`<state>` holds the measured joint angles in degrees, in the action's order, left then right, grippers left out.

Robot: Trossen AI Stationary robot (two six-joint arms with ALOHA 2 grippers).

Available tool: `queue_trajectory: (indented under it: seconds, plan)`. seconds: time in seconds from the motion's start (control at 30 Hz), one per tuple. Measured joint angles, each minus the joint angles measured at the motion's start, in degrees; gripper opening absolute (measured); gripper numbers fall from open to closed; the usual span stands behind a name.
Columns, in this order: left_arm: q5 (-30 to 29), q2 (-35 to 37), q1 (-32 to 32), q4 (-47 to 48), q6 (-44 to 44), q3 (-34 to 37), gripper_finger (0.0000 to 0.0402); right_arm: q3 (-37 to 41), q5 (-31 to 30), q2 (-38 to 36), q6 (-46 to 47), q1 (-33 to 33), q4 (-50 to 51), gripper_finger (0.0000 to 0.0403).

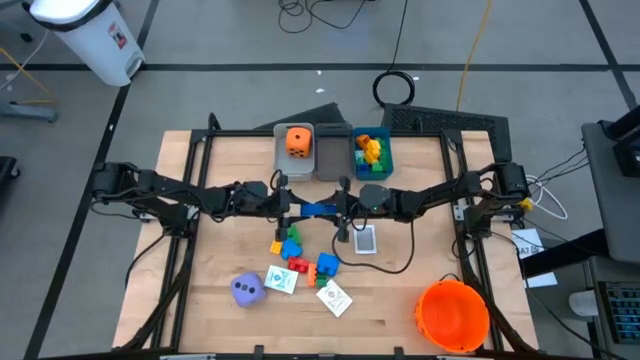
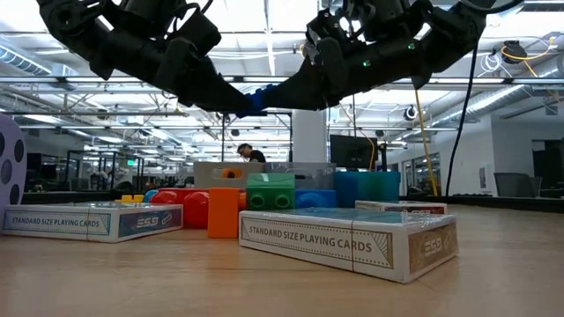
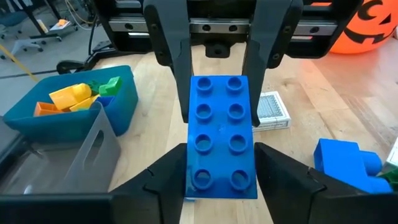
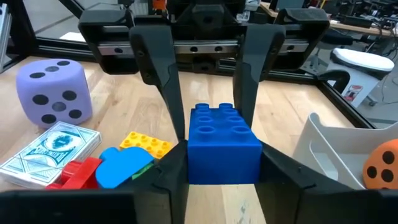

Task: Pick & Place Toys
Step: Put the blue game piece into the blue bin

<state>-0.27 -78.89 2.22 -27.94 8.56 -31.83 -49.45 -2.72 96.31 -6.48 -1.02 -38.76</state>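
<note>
Grippers meet over the bench centre, just in front of the bins, with one long blue block (image 1: 318, 209) held in the air between them. Left gripper (image 3: 222, 167) has its fingers on both sides of the block's near end, touching it, so grasping it. Right gripper (image 4: 221, 163) has its fingers against both sides of the other end, also gripping. Studs on the block face up in the left wrist view. Grey bin (image 1: 281, 160) near the far edge holds the orange die (image 1: 298, 141). Middle grey bin (image 1: 331, 150) contents hard to tell from above, maybe nothing. Blue bin (image 1: 386, 162) beside it holds yellow, orange and green blocks (image 1: 370, 148). Below the grippers on the bench sits a loose cluster of yellow, blue, green and red blocks (image 1: 292, 248) plus another blue block (image 1: 327, 264). One card pack (image 1: 366, 240) lies just right of the cluster, under the right gripper. Two more card packs (image 1: 281, 280) lie toward the near edge, one touching the red block, the other (image 1: 334, 297) a little apart. Purple die (image 1: 247, 289) sits left of those, near the front edge. Orange bucket (image 1: 453, 314) stands at the near right corner.
</note>
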Motion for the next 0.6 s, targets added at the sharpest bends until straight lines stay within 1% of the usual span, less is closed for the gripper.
queue_trajectory:
  seconds: [0.23,0.37,0.47,0.53,0.6]
  plan:
    - [0.06,0.14,0.00,-0.36,-1.51,0.00,0.0205,0.00,-0.02,-0.26,0.00,0.00,0.23,0.0135]
    - [0.14,2.75,0.00,-0.48,-1.43,0.02,0.0206,0.00,-0.13,-2.78,0.00,-0.04,3.50,0.0139]
    - [0.15,5.81,0.00,0.00,-1.43,0.02,0.0205,0.02,-0.57,-5.65,-0.27,-0.09,8.54,0.0136]
    - [0.17,7.93,0.00,-0.28,-1.41,0.02,0.0202,0.02,-3.30,-7.87,-0.33,-0.09,11.27,0.0135]
    - [0.15,9.79,0.00,0.14,-1.46,0.02,0.0202,0.02,-8.42,-10.23,-0.39,-0.09,15.19,0.0135]
